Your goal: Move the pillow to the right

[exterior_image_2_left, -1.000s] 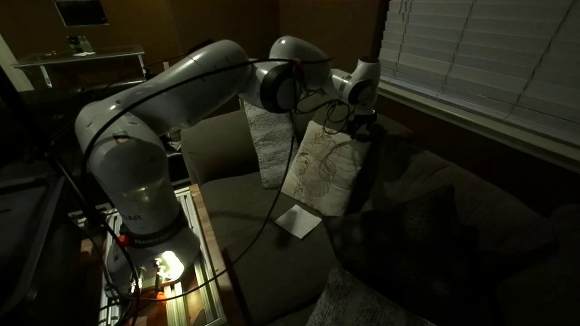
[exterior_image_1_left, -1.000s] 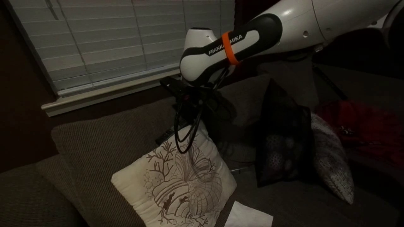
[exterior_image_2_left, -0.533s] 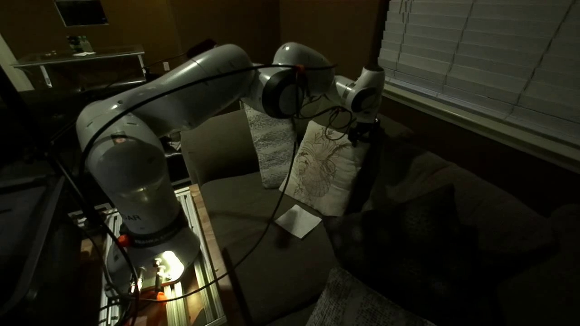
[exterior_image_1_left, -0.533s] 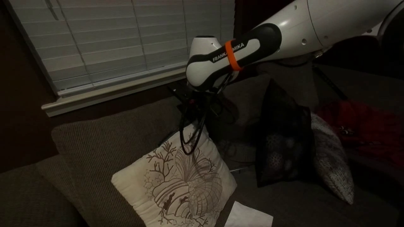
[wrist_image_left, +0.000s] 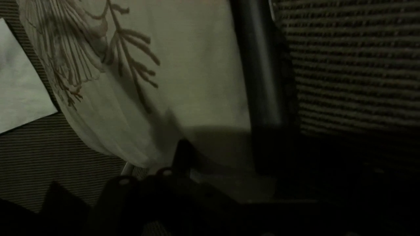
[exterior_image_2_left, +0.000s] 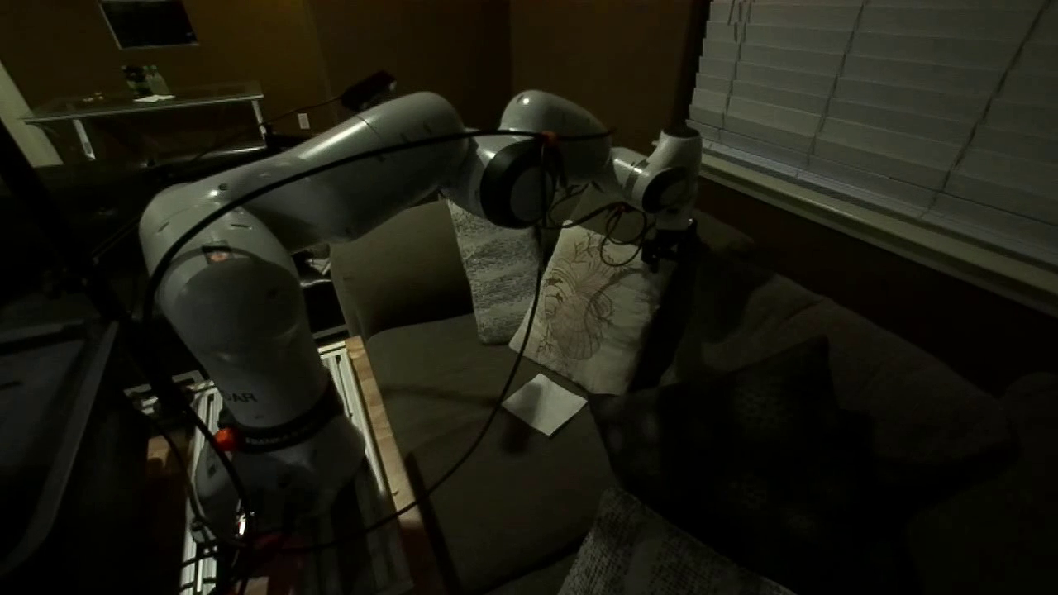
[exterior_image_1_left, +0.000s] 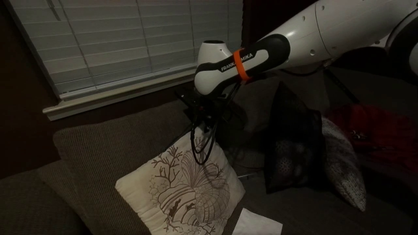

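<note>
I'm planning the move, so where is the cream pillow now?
In an exterior view, the cream pillow rests on the sofa, directly right of a grey patterned pillow; the white sheet lies just below its bottom edge.

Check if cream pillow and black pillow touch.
Apart: in an exterior view, a strip of sofa seat shows between the cream pillow and the black pillow.

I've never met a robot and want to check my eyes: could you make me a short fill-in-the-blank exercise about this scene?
1. The band around the robot arm is coloured ____.
2. In both exterior views, the pincer is closer to the ____ of the cream pillow than to its bottom.
3. The sheet lying on the sofa is coloured ____.
4. Of the cream pillow and the black pillow, the one with coral-like branches drawn on it is the ____ one.
Missing words: orange; top; white; cream.
</note>
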You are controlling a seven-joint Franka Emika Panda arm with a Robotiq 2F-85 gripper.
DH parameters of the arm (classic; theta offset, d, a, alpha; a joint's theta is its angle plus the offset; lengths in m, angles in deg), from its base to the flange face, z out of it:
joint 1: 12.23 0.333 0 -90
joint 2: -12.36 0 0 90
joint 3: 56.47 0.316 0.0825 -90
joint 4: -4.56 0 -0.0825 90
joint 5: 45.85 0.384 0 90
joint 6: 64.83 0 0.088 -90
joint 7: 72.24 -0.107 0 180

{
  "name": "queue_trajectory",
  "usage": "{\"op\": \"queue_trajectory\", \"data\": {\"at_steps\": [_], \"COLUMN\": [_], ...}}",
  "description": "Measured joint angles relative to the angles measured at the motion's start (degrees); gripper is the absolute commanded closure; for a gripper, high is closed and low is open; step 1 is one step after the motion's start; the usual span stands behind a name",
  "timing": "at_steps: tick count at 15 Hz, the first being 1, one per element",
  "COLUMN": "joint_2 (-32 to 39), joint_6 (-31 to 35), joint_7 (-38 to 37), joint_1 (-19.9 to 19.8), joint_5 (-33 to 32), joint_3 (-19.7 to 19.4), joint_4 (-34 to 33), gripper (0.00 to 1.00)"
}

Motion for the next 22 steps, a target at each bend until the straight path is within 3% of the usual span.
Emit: {"op": "queue_trajectory", "data": {"at_steps": [7, 8, 9, 10, 20, 22], "joint_2": [-0.1, -0.1, -0.1, -0.1, -0.1, -0.1], "joint_6": [2.1, 2.1, 2.1, 2.1, 2.1, 1.6], "joint_7": [2.8, 3.1, 3.4, 3.8, 4.4, 4.3], "joint_1": [0.3, 0.4, 0.6, 0.7, 1.3, 1.2], "joint_5": [0.0, 0.0, 0.0, 0.0, 0.0, 0.1], "joint_3": [0.1, 0.3, 0.4, 0.6, 1.1, 1.1], "joint_4": [-2.4, -2.6, -2.8, -2.8, -2.9, -2.9], "gripper": [0.02, 0.08, 0.26, 0.29, 1.0, 1.0]}}
